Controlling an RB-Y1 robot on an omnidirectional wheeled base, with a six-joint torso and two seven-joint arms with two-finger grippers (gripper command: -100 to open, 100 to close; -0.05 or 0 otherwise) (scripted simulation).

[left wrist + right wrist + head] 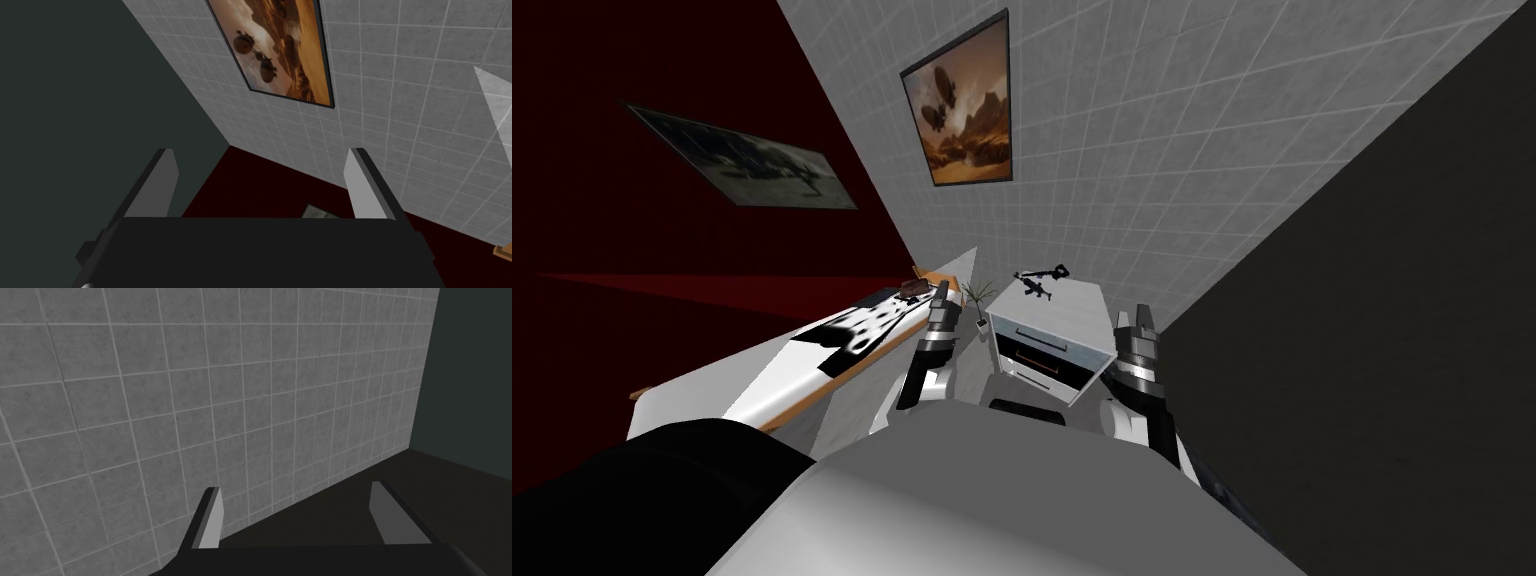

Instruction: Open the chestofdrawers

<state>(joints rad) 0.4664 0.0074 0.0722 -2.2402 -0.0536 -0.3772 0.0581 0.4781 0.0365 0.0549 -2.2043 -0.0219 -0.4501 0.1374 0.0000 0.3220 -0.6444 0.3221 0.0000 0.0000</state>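
A white chest of drawers (pixel 1057 318) stands in front of me against the tiled wall, with dark items on its top. All of its drawers (pixel 1042 362) are shut, the middle one showing a black front with a reddish handle. My left gripper (pixel 942 296) is raised to the chest's left, and my right gripper (pixel 1134 320) is raised just off its right edge. Neither touches the chest. In the wrist views the left gripper (pixel 260 175) and the right gripper (pixel 295 513) both stand open with nothing between their fingers.
A bed (pixel 812 350) with a black and white cover lies to the left along a dark red wall. A small potted plant (pixel 980 300) sits between bed and chest. A dark wall (pixel 1372 350) closes in on the right.
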